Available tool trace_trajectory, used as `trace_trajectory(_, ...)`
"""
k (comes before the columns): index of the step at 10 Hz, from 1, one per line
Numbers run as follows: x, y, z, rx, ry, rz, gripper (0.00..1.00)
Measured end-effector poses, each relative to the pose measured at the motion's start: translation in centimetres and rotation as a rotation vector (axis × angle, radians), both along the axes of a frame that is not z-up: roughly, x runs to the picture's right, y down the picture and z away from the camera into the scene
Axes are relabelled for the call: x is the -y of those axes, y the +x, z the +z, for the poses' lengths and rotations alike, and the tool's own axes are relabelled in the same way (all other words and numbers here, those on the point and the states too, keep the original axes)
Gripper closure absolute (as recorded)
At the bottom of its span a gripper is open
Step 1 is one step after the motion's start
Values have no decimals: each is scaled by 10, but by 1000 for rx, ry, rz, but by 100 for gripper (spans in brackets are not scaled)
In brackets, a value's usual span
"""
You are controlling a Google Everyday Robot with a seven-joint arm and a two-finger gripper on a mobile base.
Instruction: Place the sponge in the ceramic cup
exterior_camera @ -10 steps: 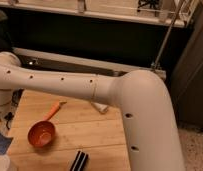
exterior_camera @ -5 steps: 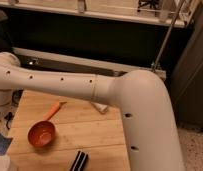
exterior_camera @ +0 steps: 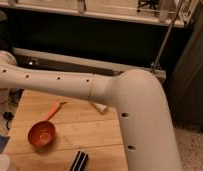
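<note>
My white arm [exterior_camera: 95, 87] crosses the whole view and bends down at the far left edge. Its gripper [exterior_camera: 5, 120] hangs there beside the wooden table's left edge, mostly cut off and shut. Just below it lies a small blue patch [exterior_camera: 1, 142] that may be the sponge. I cannot tell whether the gripper holds it. A white round rim [exterior_camera: 2, 162] in the bottom left corner looks like the ceramic cup, largely cut off.
On the wooden table [exterior_camera: 90, 132] lie an orange round scoop with a handle [exterior_camera: 42, 133], a black striped block [exterior_camera: 79, 161] at the front edge, and a white tube-like bottle [exterior_camera: 100, 107] half hidden under my arm. A dark counter front stands behind the table.
</note>
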State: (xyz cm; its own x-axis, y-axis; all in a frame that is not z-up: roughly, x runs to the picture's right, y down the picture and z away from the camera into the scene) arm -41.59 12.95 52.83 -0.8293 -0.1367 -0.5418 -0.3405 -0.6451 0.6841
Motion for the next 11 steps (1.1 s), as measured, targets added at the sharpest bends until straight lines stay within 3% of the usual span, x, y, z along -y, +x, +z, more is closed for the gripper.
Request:
trace_trajectory(3,10,-30,-5,58,17,-14,100)
trace_trajectory(5,6,-44,-6,82,15,-21,100)
trace_trajectory(11,-52,-69,-13,161,-60,-33,100)
